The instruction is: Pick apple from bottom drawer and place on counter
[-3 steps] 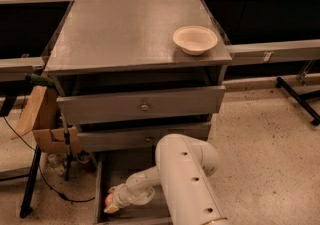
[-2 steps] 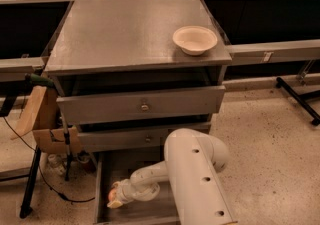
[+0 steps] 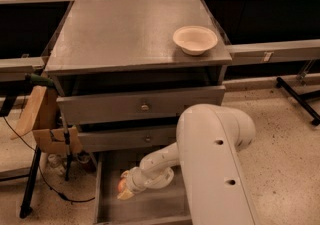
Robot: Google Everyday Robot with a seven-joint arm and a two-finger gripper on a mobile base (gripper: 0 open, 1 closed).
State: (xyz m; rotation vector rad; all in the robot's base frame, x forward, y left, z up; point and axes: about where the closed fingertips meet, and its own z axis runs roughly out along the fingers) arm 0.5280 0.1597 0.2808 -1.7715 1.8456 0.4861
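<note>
The bottom drawer point(image 3: 150, 209) is pulled open below the two upper drawers. My white arm reaches down into it from the right. My gripper point(image 3: 125, 190) is at the drawer's left side, shut on the apple point(image 3: 121, 184). Only a small reddish-orange part of the apple shows beside the gripper's tip, and the wrist hides the rest. The counter point(image 3: 125, 29) is the flat grey cabinet top above.
A cream bowl point(image 3: 195, 39) sits at the counter's right front corner. A cardboard piece on a black stand point(image 3: 37, 114) with cables is left of the cabinet. Dark benches flank both sides. My arm's big white link point(image 3: 215, 169) covers the drawer's right part.
My gripper has moved a little up and to the right inside the bottom drawer, and the apple has gone with it. The arm's upper link has shifted right.
</note>
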